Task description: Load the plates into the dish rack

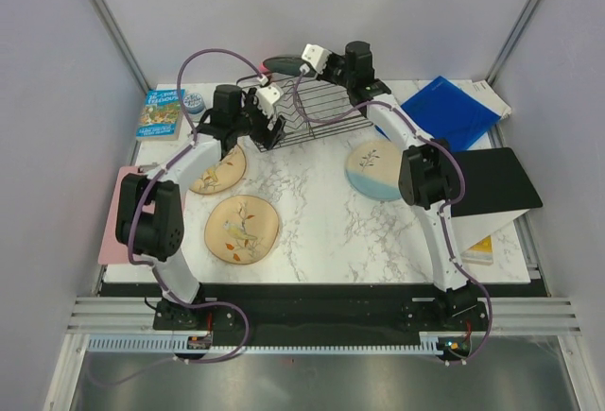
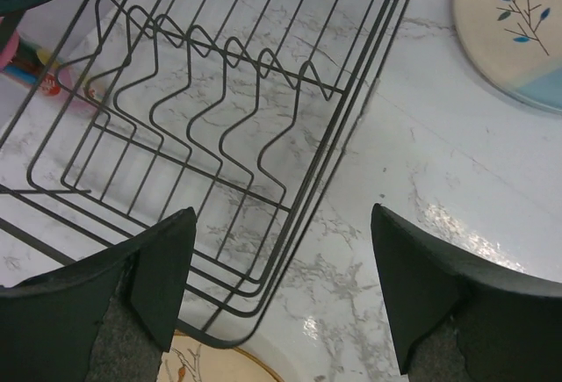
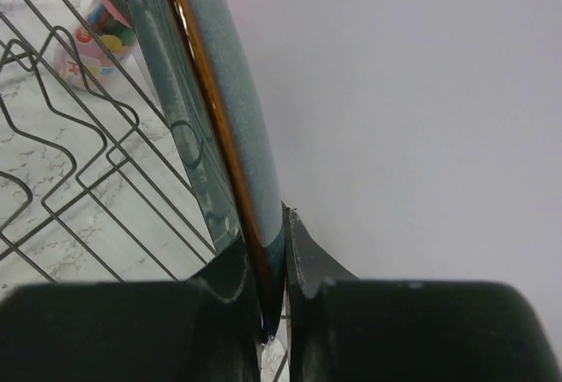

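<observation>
The black wire dish rack (image 1: 317, 109) stands at the back of the marble table. My right gripper (image 1: 297, 66) is shut on the rim of the dark teal plate (image 1: 279, 62) and holds it on edge over the rack's far left end. In the right wrist view the plate (image 3: 219, 110) stands upright between my fingers (image 3: 307, 259) above the rack wires (image 3: 79, 180). My left gripper (image 1: 273, 134) is open and empty over the rack's near left corner (image 2: 237, 320). Two tan leaf plates (image 1: 218, 169) (image 1: 243, 229) lie at the left. The cream-and-blue plate (image 1: 375, 169) lies at the right.
A blue folder (image 1: 452, 109) and a black stand (image 1: 496, 179) sit at the right. A book (image 1: 159, 113) and a pink mat (image 1: 113, 214) lie at the left. A small pink container (image 3: 95, 44) stands behind the rack.
</observation>
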